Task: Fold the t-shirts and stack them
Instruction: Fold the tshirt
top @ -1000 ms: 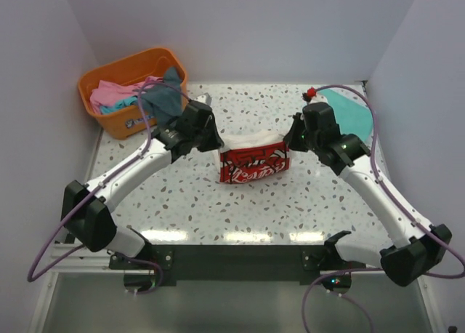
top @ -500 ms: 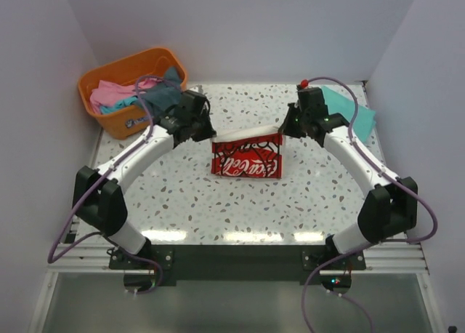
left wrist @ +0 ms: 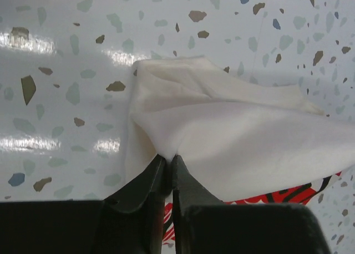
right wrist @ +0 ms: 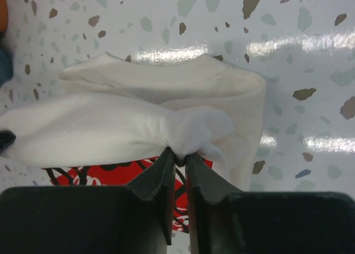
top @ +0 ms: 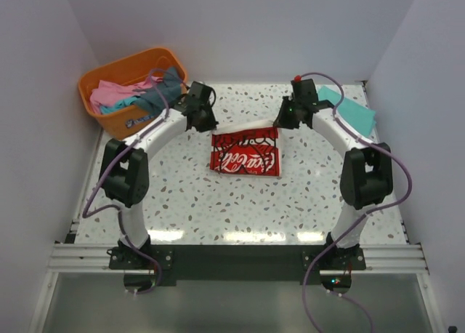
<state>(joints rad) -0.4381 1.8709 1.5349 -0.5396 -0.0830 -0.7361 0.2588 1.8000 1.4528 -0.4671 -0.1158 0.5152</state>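
Note:
A cream-white t-shirt (top: 245, 153) with a red print lies partly on the table's middle, its far edge lifted between both arms. My left gripper (top: 207, 124) is shut on the shirt's left corner; in the left wrist view the cream cloth (left wrist: 233, 137) is pinched at my left gripper (left wrist: 169, 158). My right gripper (top: 280, 122) is shut on the right corner, where bunched cloth (right wrist: 138, 126) sits in the tips of my right gripper (right wrist: 178, 158). A teal-green t-shirt (top: 352, 111) lies flat at the far right. Pink and dark tees (top: 127, 93) fill the basket.
An orange plastic basket (top: 109, 122) stands at the far left corner, close to the left arm. White walls close in the table on the left, back and right. The speckled table (top: 240, 209) runs to the near edge.
Both arms have stretched toward the back of the table, carrying the shirt's held edge with them. The red print now lies flatter on the table, spread wider.

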